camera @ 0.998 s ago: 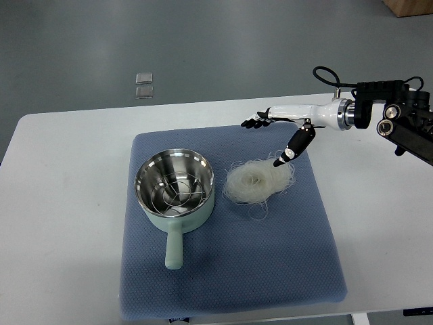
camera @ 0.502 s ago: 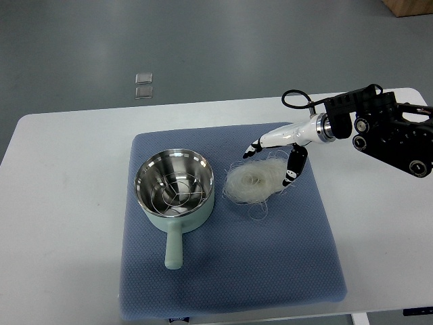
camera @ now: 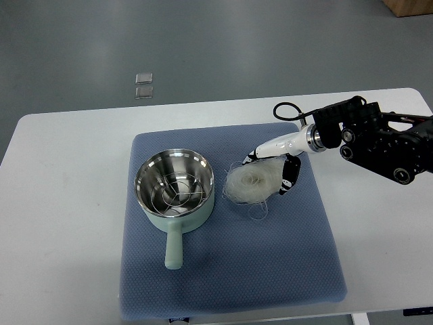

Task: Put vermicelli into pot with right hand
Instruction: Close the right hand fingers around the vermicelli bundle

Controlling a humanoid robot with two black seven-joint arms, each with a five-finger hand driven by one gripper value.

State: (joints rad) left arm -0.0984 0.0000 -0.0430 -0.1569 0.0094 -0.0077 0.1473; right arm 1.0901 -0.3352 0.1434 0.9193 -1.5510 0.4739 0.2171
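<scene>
Currently, one top view only; entries follow.

Vermicelli [camera: 252, 183]: a loose, pale, whitish nest of thin strands, roughly round, denser at the middle, with stray loops trailing off its lower and right edges.

Vermicelli, place: lies on the blue mat [camera: 230, 271], just right of the pot and apart from it; none of it is in the pot.

Pot [camera: 175, 189]: pale green outside, shiny steel inside, with a wire rack across its bottom; its handle [camera: 174, 249] points toward the near edge of the mat.

Right hand [camera: 273, 162]: white with black fingertips, its arm entering from the right edge; it is down at the upper right side of the vermicelli.

Fingers [camera: 252, 155]: the long ones reach over the far rim of the nest, their dark tips at or on the strands.

Thumb [camera: 288, 179]: hangs down at the right edge of the nest, its tip among the outer loops.

Finger state: spread fairly wide, with the right part of the nest lying between fingers and thumb. Whether they press on the strands I cannot tell; the nest rests flat on the mat, not lifted.

Mat: sits on the white table [camera: 61, 203] and carries both pot and vermicelli.

Left hand: nowhere visible.

Floor: grey, with two small pale squares [camera: 143, 85] beyond the table's far edge.
</scene>
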